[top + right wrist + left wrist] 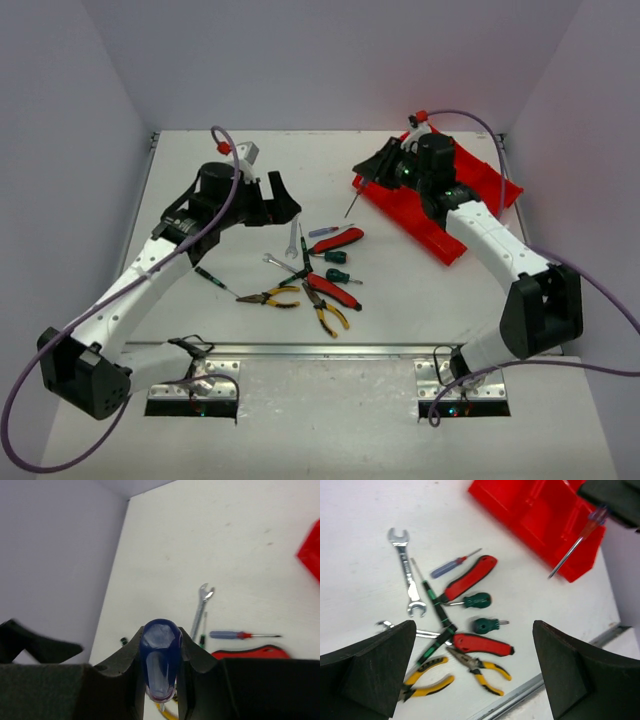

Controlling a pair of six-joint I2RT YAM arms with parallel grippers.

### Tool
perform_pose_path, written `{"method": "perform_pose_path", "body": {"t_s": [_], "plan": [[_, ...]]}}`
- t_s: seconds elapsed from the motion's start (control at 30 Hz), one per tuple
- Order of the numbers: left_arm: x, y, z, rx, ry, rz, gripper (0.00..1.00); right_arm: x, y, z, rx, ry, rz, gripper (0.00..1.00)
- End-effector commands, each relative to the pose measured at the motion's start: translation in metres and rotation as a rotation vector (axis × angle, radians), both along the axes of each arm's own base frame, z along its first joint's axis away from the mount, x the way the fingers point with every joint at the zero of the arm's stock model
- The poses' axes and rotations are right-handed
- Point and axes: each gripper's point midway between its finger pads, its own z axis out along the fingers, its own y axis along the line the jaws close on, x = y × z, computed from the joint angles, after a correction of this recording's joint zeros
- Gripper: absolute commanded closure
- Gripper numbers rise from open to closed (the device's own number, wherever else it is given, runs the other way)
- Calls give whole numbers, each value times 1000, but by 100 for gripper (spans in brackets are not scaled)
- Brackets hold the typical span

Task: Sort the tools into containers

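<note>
Right wrist view: right gripper [160, 695] pinched partway shut on a blue-handled screwdriver [160, 652], rounded handle end squeezed between both fingers [117, 680] and facing the lens. From above, shaft slanting down past the left corner of the red tray [410, 210], tip over the table [450, 290] just beside that corner, outside every compartment.

Left wrist view: left gripper [474, 645] spread fully wide, holding nothing, its two fingers well apart and above the tabletop. Framed between them, a loose heap: two red-handled tools [482, 644], two stubby green-handled screwdrivers [485, 625], two yellow-handled pliers [482, 672], a black-and-green screwdriver [437, 612] lying across the heap. Farther out, a slim blue-and-red screwdriver [451, 566] and a silver wrench [407, 575] lying flat; a second wrench [384, 625] half hidden behind one finger. None touched. Apart from the heap, near the left forearm, one dark-handled screwdriver [213, 279].
</note>
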Motion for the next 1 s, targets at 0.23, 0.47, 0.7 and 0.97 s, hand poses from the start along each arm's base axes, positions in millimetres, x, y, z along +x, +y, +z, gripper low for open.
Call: {"method": "perform_pose_path", "body": {"t_s": [0.23, 0.47, 0.7, 0.97], "plan": [[-41, 80, -16, 270, -126, 178, 0, 98, -169, 46, -339, -142, -525, 100], [-58, 71, -50, 198, -103, 141, 0, 208, -221, 46, -608, -228, -696, 100], [-60, 72, -46, 180, -143, 150, 0, 276, -250, 41, -796, -390, -760, 100], [-57, 65, -59, 197, -98, 117, 0, 298, -257, -24, -789, -339, -683, 100]]}}
